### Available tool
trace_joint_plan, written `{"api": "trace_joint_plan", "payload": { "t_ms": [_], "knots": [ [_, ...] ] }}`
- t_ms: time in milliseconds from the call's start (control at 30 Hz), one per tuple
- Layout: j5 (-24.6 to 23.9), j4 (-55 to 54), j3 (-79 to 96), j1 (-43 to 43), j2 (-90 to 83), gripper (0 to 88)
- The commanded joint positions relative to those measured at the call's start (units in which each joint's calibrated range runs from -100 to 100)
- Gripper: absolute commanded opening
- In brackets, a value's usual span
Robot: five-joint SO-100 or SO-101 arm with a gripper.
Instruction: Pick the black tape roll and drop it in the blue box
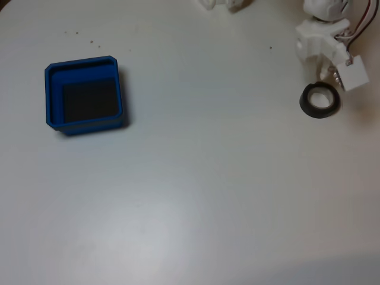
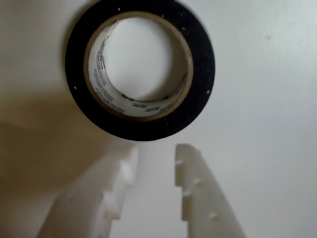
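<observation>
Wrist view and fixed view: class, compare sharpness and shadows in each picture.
Wrist view: the black tape roll is fairly sharp, its core print legible; the white fingers are softer; a broad shadow darkens the table at left. Fixed view: softer overall, the blue box and roll slightly blurred, a dim band along the bottom edge.

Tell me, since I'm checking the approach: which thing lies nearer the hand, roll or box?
The black tape roll, flat just beyond the hand; the blue box sits far across the table.
</observation>
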Motion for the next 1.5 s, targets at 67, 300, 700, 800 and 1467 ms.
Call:
{"api": "trace_joint_plan", "payload": {
  "t_ms": [67, 300, 700, 800, 1467],
  "knots": [
    [-0.27, 0.51, -7.16, 2.02, 4.93, 2.8],
    [0.44, 0.35, -8.60, 6.41, 7.94, 16.8],
    [0.52, -0.06, -9.04, 8.17, 8.36, 22.4],
    [0.35, 0.02, -9.04, 7.59, 8.36, 22.3],
    [0.35, -0.06, -8.86, 5.73, 11.12, 22.3]
  ]
}}
